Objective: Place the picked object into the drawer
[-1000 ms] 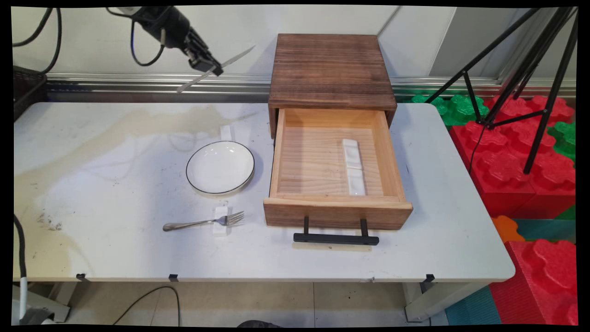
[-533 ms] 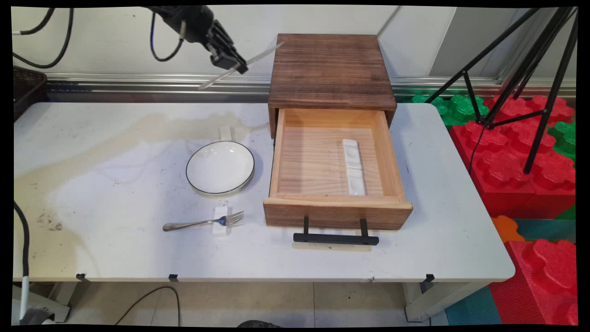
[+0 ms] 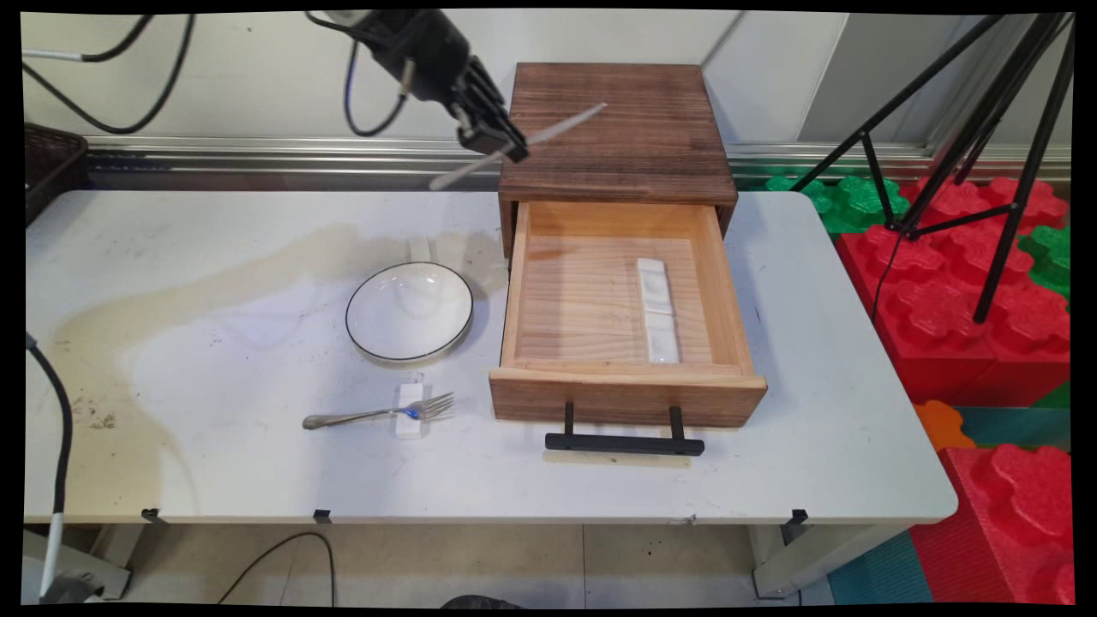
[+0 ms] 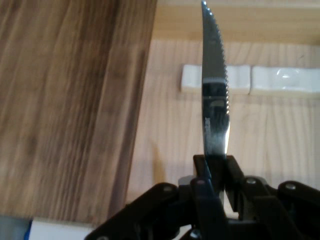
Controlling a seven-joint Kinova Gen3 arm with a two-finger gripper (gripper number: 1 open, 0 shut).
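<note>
The knife (image 3: 523,144) is up in the air, over the far left corner of the wooden box (image 3: 615,128). The black gripper (image 3: 495,144) squeezes it tight around the middle. The blade tip points right and a bit up, and the handle sticks out to the left and down. The arm comes in from the top left and leans down to the right, with black cables (image 3: 360,94) hanging from it.

In the hand view the toothed knife (image 4: 215,95) points over the open drawer (image 4: 170,130). Two white rests (image 3: 657,309) lie inside the drawer (image 3: 523,283).

On the table (image 3: 214,463), left of the drawer, sits a white plate (image 3: 410,311). Nearer lies a fork (image 3: 377,413) across a small white block (image 3: 410,411).
</note>
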